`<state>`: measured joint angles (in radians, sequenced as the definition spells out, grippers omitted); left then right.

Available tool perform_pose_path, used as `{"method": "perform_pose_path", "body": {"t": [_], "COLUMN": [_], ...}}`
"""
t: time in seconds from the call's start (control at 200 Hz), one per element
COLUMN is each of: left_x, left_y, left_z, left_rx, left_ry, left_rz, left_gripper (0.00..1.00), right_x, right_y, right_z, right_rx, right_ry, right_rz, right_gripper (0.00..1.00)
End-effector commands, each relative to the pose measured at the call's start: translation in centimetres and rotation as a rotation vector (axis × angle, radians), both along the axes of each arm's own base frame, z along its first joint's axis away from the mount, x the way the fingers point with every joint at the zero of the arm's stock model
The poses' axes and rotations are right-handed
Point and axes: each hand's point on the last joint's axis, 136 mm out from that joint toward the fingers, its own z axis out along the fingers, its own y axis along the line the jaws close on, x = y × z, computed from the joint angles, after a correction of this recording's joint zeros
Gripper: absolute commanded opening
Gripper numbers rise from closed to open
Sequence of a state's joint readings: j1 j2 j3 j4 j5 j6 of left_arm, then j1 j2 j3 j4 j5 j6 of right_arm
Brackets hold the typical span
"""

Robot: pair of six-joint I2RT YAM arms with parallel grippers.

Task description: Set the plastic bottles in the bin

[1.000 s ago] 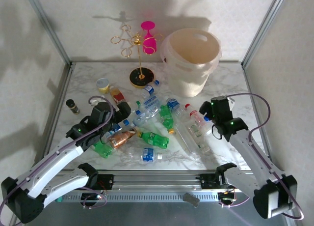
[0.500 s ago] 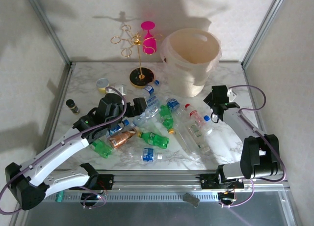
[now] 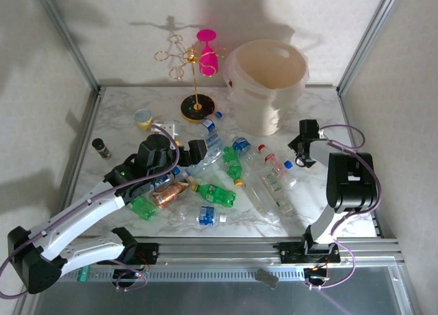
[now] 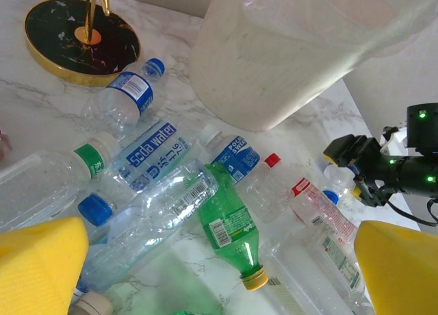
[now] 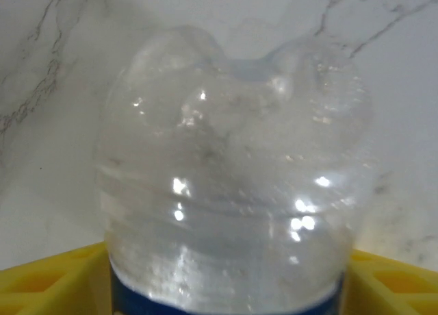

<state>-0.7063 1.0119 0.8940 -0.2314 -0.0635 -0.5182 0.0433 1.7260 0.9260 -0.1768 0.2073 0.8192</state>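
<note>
Several plastic bottles lie in a heap mid-table: a green one (image 3: 215,193), a copper-brown one (image 3: 171,192) and clear ones (image 3: 270,192). The cream bin (image 3: 267,75) stands at the back right, and its wall (image 4: 294,55) rises at the top of the left wrist view. My left gripper (image 3: 195,150) hovers open over the heap. Its yellow fingers (image 4: 41,267) stand wide either side of a green bottle with a yellow cap (image 4: 229,226). My right gripper (image 3: 301,154) is down at the heap's right edge. Its pads (image 5: 55,281) press both sides of a clear bottle with a blue label (image 5: 233,192).
A gold wire stand on a black base (image 3: 196,107) holds a pink glass (image 3: 207,51) at the back, left of the bin. A yellow-and-white tub (image 3: 143,116) and a dark vial (image 3: 101,148) sit at the left. Metal frame posts border the table.
My right arm has folded back, and its gripper dropped at the heap's right edge and closed in on the clear bottle. My left gripper slid right over the heap, still open.
</note>
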Motion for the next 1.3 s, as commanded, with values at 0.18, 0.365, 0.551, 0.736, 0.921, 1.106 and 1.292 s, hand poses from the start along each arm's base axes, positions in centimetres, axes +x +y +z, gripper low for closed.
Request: {"method": "perform_pose_path", "body": {"t": [0.18, 0.365, 0.551, 0.736, 0.921, 1.106, 1.292], "left_x": [0.1, 0.3, 0.7, 0.7, 0.8, 0.4, 0.8], "left_y": [-0.1, 0.5, 2.6, 5.4, 7.1, 6.3, 5.8], "left_z": [1.3, 3.2, 7.2, 9.0, 6.7, 6.0, 5.0], "left_rx": [0.001, -0.002, -0.045, 0.018, 0.115, 0.077, 0.086], "left_ry": [-0.050, -0.028, -0.097, -0.212, -0.223, -0.234, -0.204], "left_rz": [-0.005, 0.040, 0.154, 0.252, 0.325, 0.273, 0.262], "left_gripper": [1.00, 1.00, 0.99, 1.00, 0.99, 0.98, 0.97], "right_x": [1.0, -0.1, -2.2, -2.5, 0.8, 8.1, 14.8], "right_y": [-1.3, -2.3, -1.9, -0.2, 3.6, 5.5, 7.7], "right_z": [2.7, 8.3, 16.9, 29.5, 40.4, 44.0, 43.3], "right_rx": [-0.043, -0.089, -0.047, -0.028, -0.134, -0.249, -0.311], "right_ry": [-0.060, -0.156, -0.337, -0.644, -0.839, -0.848, -0.819], "right_rz": [-0.032, -0.059, -0.065, 0.036, 0.289, 0.449, 0.535], "right_gripper": [0.44, 0.44, 0.39, 0.42, 0.42, 0.42, 0.41]}}
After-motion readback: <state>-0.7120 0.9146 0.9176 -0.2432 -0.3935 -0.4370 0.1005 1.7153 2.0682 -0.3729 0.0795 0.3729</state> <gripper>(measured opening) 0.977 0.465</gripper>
